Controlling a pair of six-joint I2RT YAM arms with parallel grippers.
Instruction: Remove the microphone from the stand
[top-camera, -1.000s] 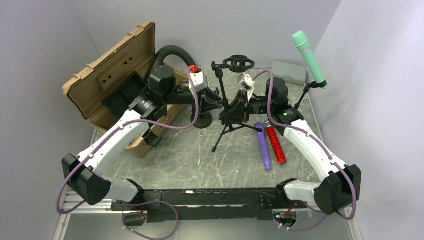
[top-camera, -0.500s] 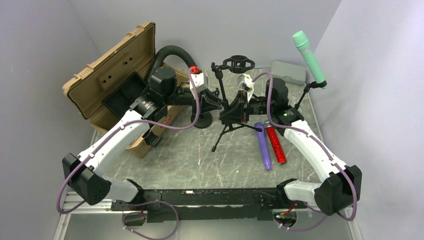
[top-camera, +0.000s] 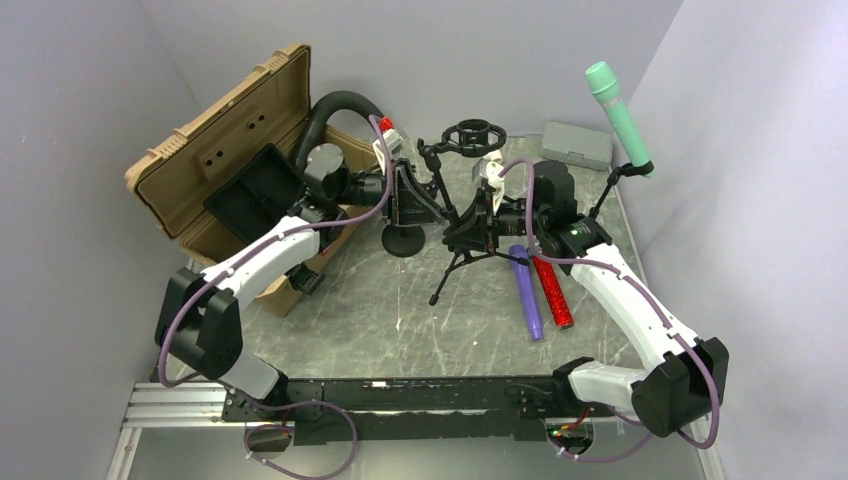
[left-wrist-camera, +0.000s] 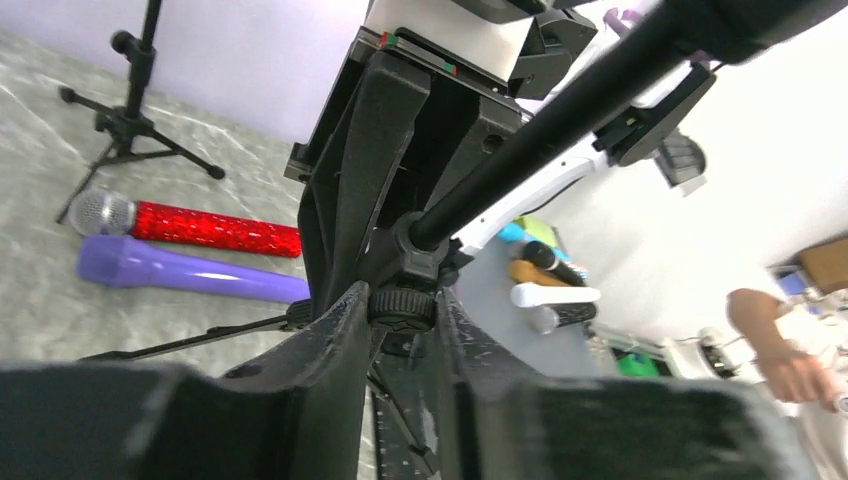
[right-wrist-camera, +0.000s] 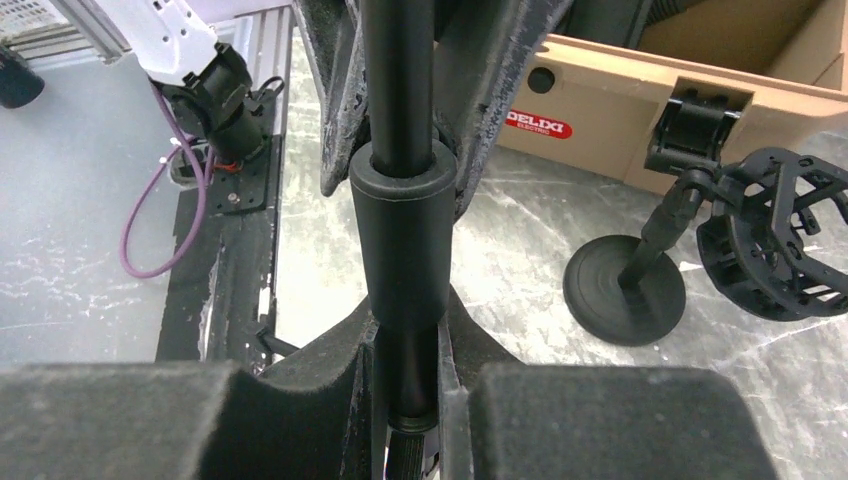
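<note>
Top external: 2 arms meet over the middle of the tabletop, both at the tripod.
Left hand: nearly closed, its 2 fingers pinching a knurled collar on the tripod's pole.
Right hand: clamped on the tripod's pole, just past the end of a thick black sleeve.
Green mic: clipped in its stand at the rear right corner, tilted with its head up and to the left, well apart from both hands.
Purple mic: flat on the tabletop, just right of the tripod.
Red mic: flat, just beside the purple mic, on its right.
Shock mount: on a round-base stand left of the tripod.
Case: tan, lid open, rear left.
</note>
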